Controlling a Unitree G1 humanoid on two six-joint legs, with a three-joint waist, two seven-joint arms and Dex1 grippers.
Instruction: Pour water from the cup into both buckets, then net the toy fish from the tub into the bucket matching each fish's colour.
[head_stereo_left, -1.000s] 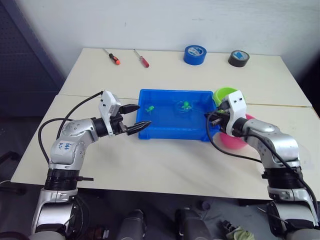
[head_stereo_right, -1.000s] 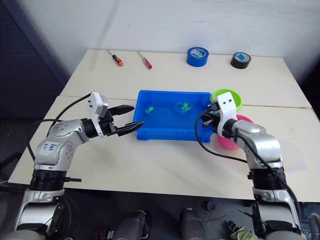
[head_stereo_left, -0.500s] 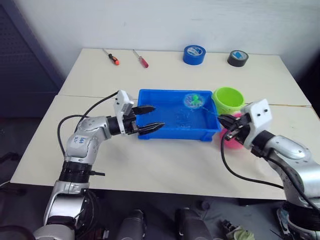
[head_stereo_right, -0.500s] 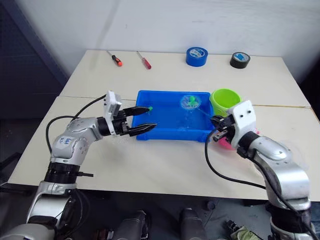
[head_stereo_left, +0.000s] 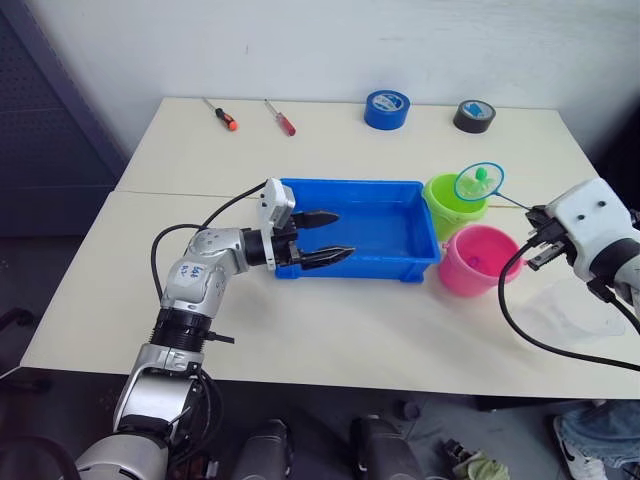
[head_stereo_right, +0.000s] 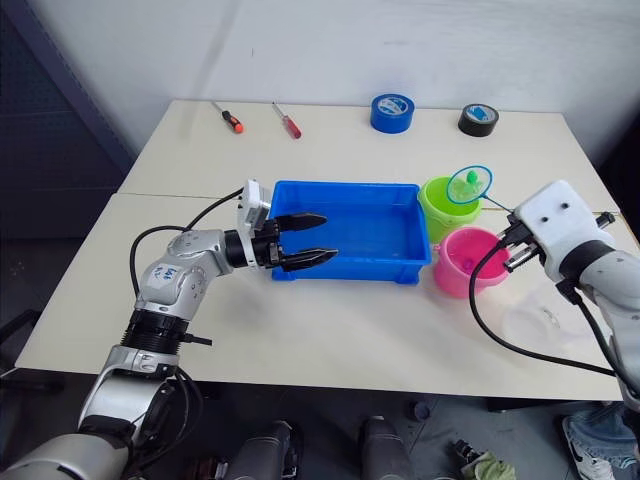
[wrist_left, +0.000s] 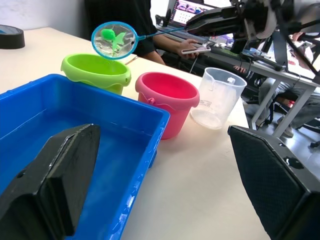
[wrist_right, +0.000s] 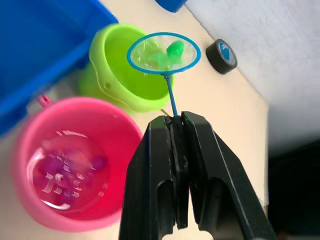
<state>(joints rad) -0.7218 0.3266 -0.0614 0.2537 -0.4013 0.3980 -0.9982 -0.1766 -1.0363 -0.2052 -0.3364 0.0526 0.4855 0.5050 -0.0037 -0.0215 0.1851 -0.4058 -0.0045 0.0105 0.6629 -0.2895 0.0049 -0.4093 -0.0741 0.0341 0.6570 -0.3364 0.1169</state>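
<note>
The net (head_stereo_left: 479, 182), a blue hoop on a thin stick, hangs over the lime green bucket (head_stereo_left: 452, 207) with a green toy fish (wrist_right: 174, 50) inside it. My right gripper (wrist_right: 176, 121) is shut on the net's stick, off to the right of both buckets. The pink bucket (head_stereo_left: 478, 262) stands in front of the green one, and it holds water and pink fish (wrist_right: 70, 165). The blue tub (head_stereo_left: 350, 184) lies left of the buckets. My left gripper (head_stereo_left: 344, 234) is open over the tub's left front part. The clear cup (head_stereo_left: 566, 310) stands upright at the front right.
Two screwdrivers (head_stereo_left: 222, 113) (head_stereo_left: 281, 117), a blue tape roll (head_stereo_left: 387, 109) and a black tape roll (head_stereo_left: 473, 116) lie along the back of the table. A seam (head_stereo_left: 180, 191) joins the two tabletops.
My right gripper has lifted the net, with the green fish in it, out of the tub and swung it right to above the green bucket. My left gripper has reached right over the tub's left end.
</note>
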